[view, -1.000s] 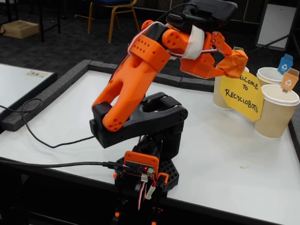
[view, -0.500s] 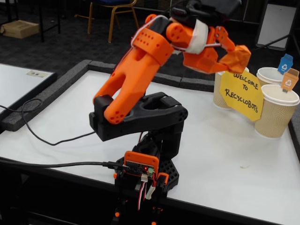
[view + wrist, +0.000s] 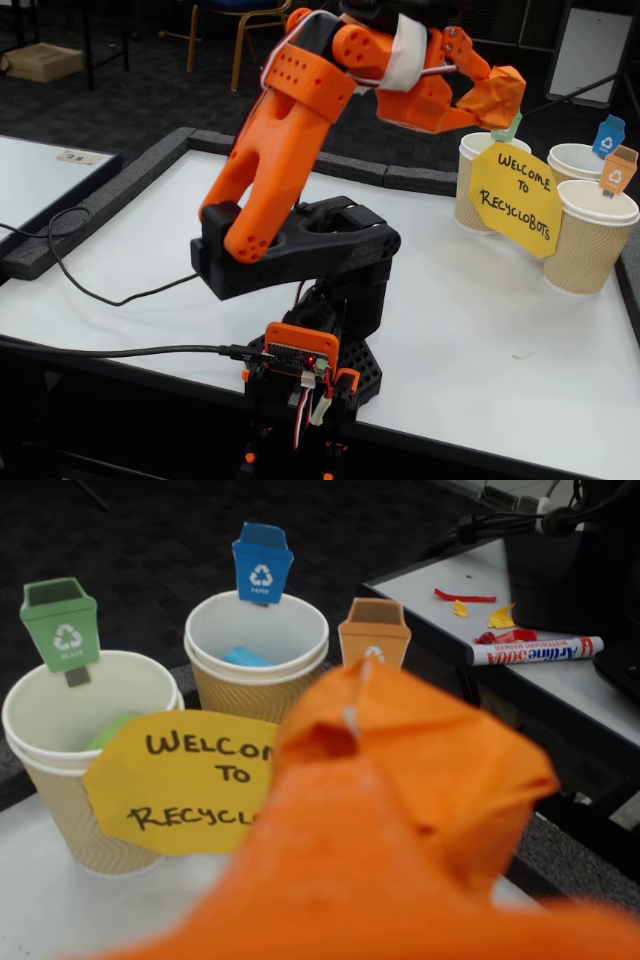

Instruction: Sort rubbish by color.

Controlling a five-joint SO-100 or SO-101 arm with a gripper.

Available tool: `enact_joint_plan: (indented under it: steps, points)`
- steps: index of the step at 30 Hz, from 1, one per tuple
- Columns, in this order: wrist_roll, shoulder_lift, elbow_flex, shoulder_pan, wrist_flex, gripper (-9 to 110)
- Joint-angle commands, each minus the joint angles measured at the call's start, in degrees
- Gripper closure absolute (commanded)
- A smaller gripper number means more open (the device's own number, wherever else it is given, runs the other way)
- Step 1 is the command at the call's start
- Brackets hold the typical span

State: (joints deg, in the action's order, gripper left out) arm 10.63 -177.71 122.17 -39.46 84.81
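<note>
Pinching the orange paper wad (image 3: 495,97), the gripper (image 3: 487,92) hangs above the paper cups (image 3: 592,238) at the table's (image 3: 480,340) far right edge.

Three ribbed paper cups are showing: green-tagged cup (image 3: 85,750), blue-tagged cup (image 3: 257,660), orange-tagged cup (image 3: 590,235). Three bin-shaped tags are sitting on them. One yellow welcome sign (image 3: 180,780). One orange paper wad (image 3: 492,98) is sitting in the one gripper (image 3: 480,95). One marker (image 3: 535,650).
</note>
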Motion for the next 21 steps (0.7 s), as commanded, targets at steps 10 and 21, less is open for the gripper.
enact_joint_plan:
  steps: [10, 21]
  points:
    - [1.1, 27.4, -14.2, 0.9, -10.8, 101]
    - [1.1, 58.0, -27.2, -3.7, -23.1, 101]
